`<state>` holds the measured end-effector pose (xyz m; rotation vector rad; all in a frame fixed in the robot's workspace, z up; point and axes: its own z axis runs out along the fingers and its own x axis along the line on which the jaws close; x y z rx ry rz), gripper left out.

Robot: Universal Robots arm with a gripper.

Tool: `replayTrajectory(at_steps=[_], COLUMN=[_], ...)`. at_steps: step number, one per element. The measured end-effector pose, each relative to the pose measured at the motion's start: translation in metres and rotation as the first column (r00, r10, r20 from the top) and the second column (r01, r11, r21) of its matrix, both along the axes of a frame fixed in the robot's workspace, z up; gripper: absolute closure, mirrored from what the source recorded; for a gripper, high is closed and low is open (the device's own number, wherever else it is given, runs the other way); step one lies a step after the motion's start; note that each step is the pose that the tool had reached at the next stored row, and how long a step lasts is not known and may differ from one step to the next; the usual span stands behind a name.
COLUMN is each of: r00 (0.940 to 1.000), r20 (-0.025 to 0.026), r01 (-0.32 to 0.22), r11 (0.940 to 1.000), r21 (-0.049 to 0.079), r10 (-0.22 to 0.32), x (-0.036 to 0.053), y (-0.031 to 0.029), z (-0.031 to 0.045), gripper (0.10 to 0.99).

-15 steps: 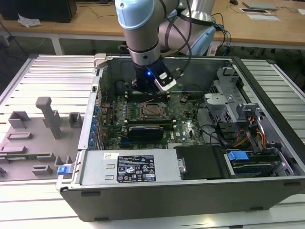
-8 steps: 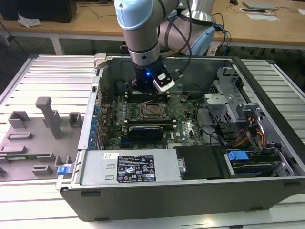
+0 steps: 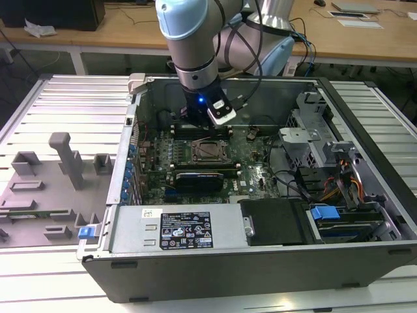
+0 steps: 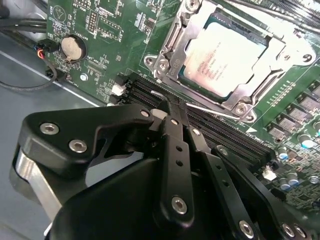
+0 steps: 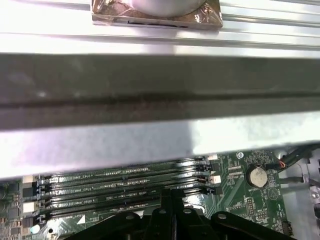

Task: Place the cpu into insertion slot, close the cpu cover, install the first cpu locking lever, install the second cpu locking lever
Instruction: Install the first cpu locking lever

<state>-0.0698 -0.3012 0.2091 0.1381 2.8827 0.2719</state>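
Cpu locking lever [image 4: 210, 110], a thin silvery rod, lies right at the tips of the hand [image 4: 169, 106], whose fingers [image 4: 176, 145] are pressed together with nothing plainly caught between them. Just beyond it the cpu cover [image 4: 287, 52] lies flat over the cpu [image 4: 227, 57], seated in the insertion slot [image 4: 170, 60] toward the middle of the motherboard [image 4: 125, 30], beside the memory slots [image 4: 225, 132]. Judging by this, the lever step goes best with a steady push kept on the rod, clear of cover and slots, so the tips do not slip off.
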Motion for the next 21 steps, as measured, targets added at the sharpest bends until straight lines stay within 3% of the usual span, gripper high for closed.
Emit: replayTrajectory(at_steps=[9, 21], r00=[0.9984, 0.9914], r20=[0.0000, 0.0001], r01=[0.056, 0.131], r11=[0.9984, 0.9914], r21=[-0.002, -0.002], r10=[-0.056, -0.131], x=[-0.0004, -0.0035], y=[0.0025, 0.0054], z=[-0.0021, -0.0059], gripper=[0.980, 0.980])
